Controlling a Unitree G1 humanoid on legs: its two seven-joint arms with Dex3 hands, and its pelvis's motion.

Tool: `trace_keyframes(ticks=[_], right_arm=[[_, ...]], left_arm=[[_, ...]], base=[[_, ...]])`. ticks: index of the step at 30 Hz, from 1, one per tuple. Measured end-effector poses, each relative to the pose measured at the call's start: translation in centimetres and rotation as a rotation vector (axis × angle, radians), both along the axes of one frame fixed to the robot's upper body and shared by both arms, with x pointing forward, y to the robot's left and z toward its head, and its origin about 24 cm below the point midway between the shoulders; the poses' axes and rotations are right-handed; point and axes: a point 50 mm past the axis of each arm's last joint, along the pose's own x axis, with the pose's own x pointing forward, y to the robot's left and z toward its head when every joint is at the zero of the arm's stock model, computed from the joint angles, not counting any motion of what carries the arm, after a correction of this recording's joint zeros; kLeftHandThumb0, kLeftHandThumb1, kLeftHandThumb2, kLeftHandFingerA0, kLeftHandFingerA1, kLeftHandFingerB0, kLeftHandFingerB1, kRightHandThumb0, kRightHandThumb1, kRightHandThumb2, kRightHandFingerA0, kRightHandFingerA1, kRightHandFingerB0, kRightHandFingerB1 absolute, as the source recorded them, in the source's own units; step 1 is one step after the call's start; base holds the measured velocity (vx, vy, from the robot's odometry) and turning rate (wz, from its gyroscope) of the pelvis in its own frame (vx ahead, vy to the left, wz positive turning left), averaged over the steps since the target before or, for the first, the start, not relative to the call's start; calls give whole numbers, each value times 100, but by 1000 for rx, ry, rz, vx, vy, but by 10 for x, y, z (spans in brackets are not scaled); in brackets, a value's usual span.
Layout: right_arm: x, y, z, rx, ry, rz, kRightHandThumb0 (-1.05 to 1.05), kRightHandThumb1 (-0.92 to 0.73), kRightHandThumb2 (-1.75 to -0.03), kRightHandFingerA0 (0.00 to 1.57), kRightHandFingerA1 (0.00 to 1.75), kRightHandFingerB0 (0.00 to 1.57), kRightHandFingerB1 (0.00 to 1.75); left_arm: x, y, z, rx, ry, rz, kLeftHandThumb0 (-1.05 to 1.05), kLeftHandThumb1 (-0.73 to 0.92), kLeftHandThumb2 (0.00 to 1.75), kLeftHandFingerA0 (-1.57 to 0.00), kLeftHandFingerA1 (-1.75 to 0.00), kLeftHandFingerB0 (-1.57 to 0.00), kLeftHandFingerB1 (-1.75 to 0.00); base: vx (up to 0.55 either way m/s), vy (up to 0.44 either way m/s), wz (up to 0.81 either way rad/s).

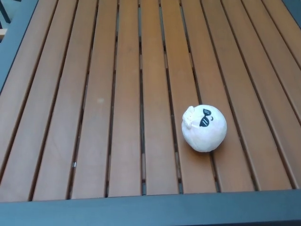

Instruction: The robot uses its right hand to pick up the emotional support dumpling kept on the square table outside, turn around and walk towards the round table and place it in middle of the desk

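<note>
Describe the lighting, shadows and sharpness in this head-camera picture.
Head view: soft, even daylight, no hard glare on the brown wooden slatted table with dark frame; the round white plush dumpling with black sunglasses face casts only a faint shadow beneath it; the picture is slightly soft overall, and the slats fan outward toward the near edge from perspective. Neither hand shows.

robot body: none in head view | left hand: out of frame | right hand: out of frame
</note>
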Motion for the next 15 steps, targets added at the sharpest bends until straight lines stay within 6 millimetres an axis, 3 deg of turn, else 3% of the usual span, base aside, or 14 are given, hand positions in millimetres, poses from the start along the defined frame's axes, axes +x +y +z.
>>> trace_keyframes(ticks=[1, 3, 4, 5, 10, 11, 12, 14, 15], right_arm=[[1, -1, 2, -4, -9, 5, -5, -68, -65, 76, 63, 73, 54], [3, -4, 7, -17, -36, 23, -5, -68, -65, 76, 63, 73, 54], [4, -5, 8, -18, -50, 30, 3, -71, -78, 85, 62, 69, 52], [5, -5, 9, -18, -59, 33, 3, -71, -78, 85, 62, 69, 52], [7, -8, 16, -28, -135, 31, -8, -74, -62, 81, 47, 56, 41], [11, -12, 27, -54, -224, 14, -8, -74, -62, 81, 47, 56, 41], [14, -15, 33, -73, -274, 3, -29, -63, -59, 83, 50, 52, 37], [17, -17, 39, -95, -327, -11, -29, -63, -59, 83, 50, 52, 37], [20, -19, 43, -117, -362, -22, -39, -54, -82, 56, 66, 34, 48]], left_arm=[[0, 1, 0, 1, -7, 9, -10, 54, 77, -89, -99, -93, -82], [2, 2, 1, 5, -33, 36, -10, 54, 77, -89, -99, -93, -82], [3, 3, 2, 7, -49, 47, -10, 58, 75, -91, -100, -90, -77], [4, 4, 2, 9, -60, 54, -10, 58, 75, -91, -100, -90, -77], [6, 6, 4, 19, -98, 71, -9, 59, 76, -95, -100, -90, -75], [9, 7, 5, 25, -120, 77, -9, 59, 76, -95, -100, -90, -75], [10, 7, 6, 29, -134, 82, -6, 58, 85, -98, -98, -91, -74], [11, 8, 7, 32, -148, 90, -6, 58, 85, -98, -98, -91, -74], [12, 8, 7, 33, -154, 94, -3, 55, 91, -98, -97, -90, -74]], base=[[0, 0, 0], [0, 0, 0], [0, 0, 0], [0, 0, 0], [0, 0, 0], [0, 0, 0], [0, 0, 0], [0, 0, 0], [0, 0, 0]])
